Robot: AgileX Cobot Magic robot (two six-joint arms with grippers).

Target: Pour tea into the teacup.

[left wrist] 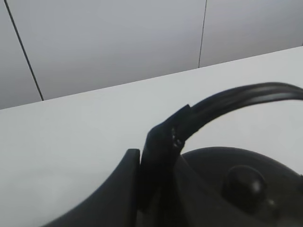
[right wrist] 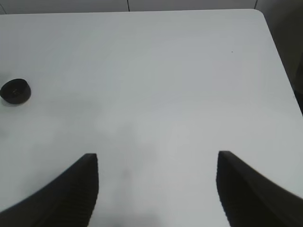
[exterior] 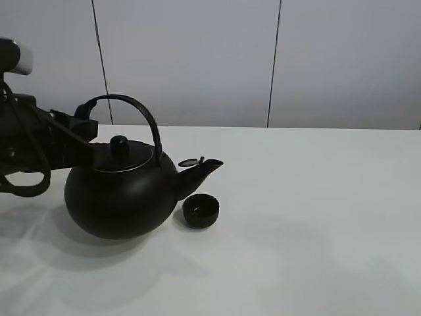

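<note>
A big black round kettle (exterior: pixel 118 194) with an arched handle (exterior: pixel 135 105) is at the left of the white table (exterior: pixel 316 217). Its spout (exterior: pixel 200 169) points right and ends just above and behind the teacup (exterior: pixel 200 211), a tiny black handleless cup. My left gripper (exterior: pixel 84 125) is shut on the left end of the kettle's handle; the left wrist view shows its fingers (left wrist: pixel 156 161) clamped on the handle (left wrist: pixel 236 97) to the left of the lid knob (left wrist: pixel 244 182). My right gripper (right wrist: pixel 157 187) is open and empty over bare table, with the teacup (right wrist: pixel 15 91) far from it.
A grey panelled wall (exterior: pixel 197 59) stands behind the table. The table's corner and edge (right wrist: pixel 279 61) show in the right wrist view. The right arm is out of the exterior high view.
</note>
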